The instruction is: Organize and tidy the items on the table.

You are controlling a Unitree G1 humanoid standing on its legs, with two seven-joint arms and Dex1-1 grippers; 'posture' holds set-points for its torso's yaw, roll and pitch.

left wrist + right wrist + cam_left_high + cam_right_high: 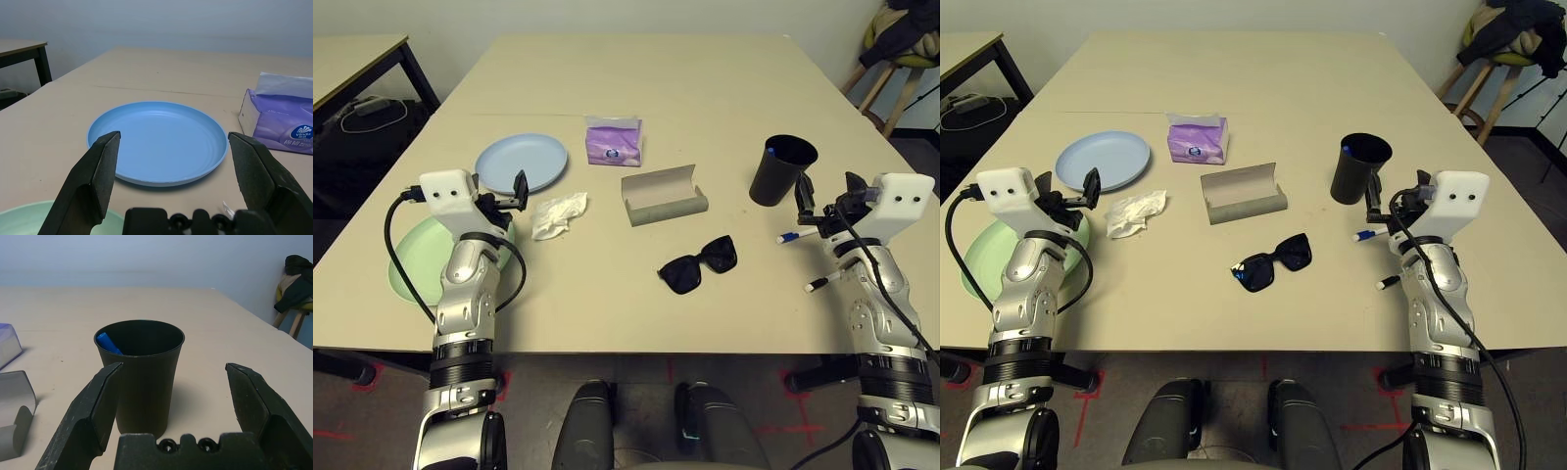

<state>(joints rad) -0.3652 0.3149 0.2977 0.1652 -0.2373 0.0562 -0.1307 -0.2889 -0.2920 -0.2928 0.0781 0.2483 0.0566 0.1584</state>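
left gripper [173, 134], fingers spread, has the blue plate [159, 142] just ahead. right gripper [173, 366], also spread, has the black cup [146, 387] just ahead.

black cup [146, 391]: matt, smooth | tissue [559, 215]: crumpled paper | sunglasses [698, 264]: glossy

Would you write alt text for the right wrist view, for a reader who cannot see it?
A black cup with a blue-tipped pen inside stands on a beige table, just ahead of the open right gripper.
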